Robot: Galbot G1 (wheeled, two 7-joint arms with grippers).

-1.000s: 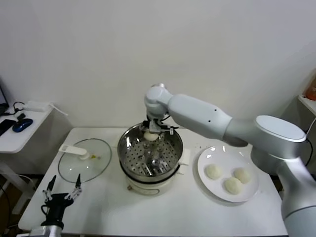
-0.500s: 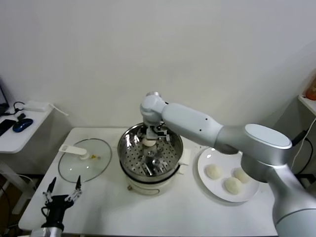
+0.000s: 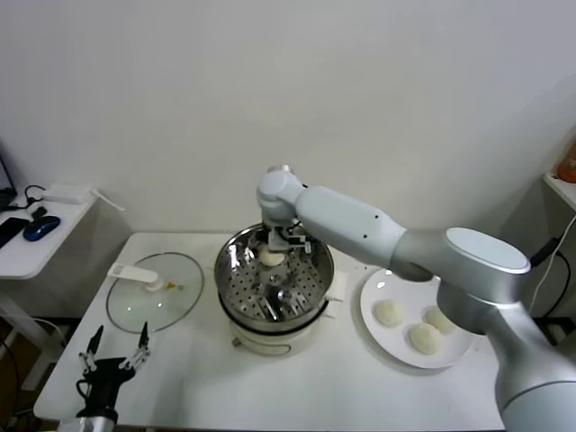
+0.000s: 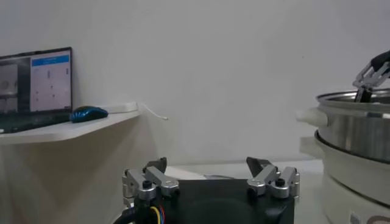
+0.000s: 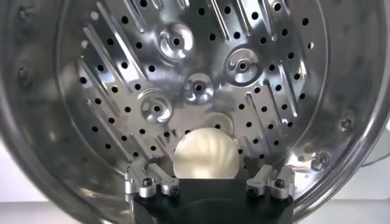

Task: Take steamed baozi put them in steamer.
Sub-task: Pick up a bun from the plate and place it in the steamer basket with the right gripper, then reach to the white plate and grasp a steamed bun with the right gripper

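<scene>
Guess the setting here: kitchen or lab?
Likely a lab mock-up of a kitchen: a steamer and plate of buns on a plain white table, a laptop and mouse alongside.

My head cam: high, looking down on tabletop [image 3: 297,382]. L wrist: low, level. R wrist: close inside steamer [image 5: 341,109]; all share it.
</scene>
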